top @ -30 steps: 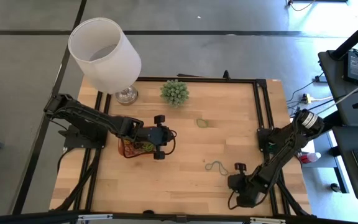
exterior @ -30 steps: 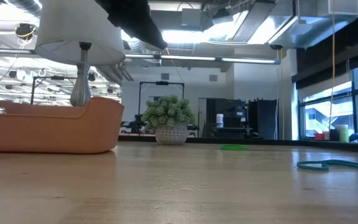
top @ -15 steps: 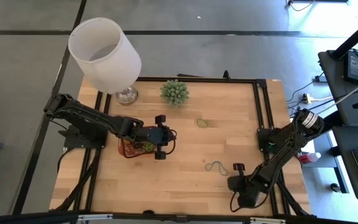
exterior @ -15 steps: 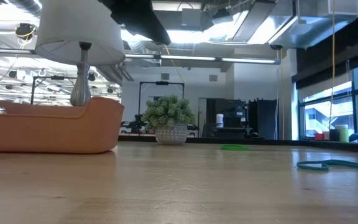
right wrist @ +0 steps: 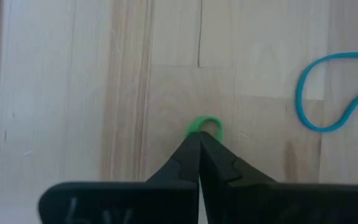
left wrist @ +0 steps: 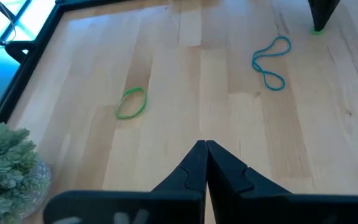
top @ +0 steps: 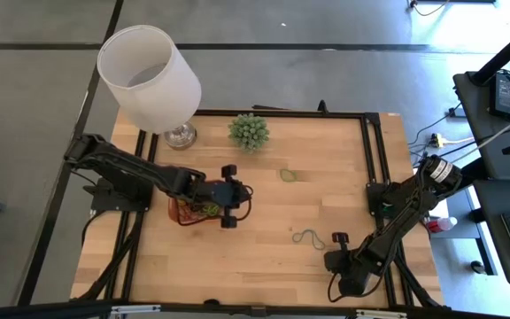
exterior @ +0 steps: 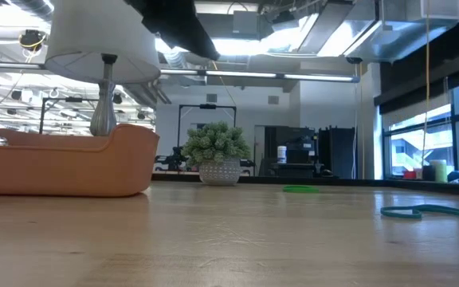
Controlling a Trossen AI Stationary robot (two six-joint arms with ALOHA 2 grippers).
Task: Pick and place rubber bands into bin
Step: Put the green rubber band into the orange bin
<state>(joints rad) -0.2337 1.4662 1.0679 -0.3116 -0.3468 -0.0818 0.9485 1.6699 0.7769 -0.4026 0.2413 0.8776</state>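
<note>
- Rubber bands already sit in the orange bin, a small mixed heap visible from above; the left gripper hangs over the bin's right edge with its fingers pressed together and nothing visible between them.
- Right gripper is down at the desk near its front right corner, fingers pinching a small green band at their tips.
- Blue-grey band, twisted into a figure-eight, lies loose just beside that gripper.
- Green band lies alone mid-desk, well apart from the bin.
- Judged from this, the task is partly done: one band is gripped but not yet carried, and two more remain on the desk.
</note>
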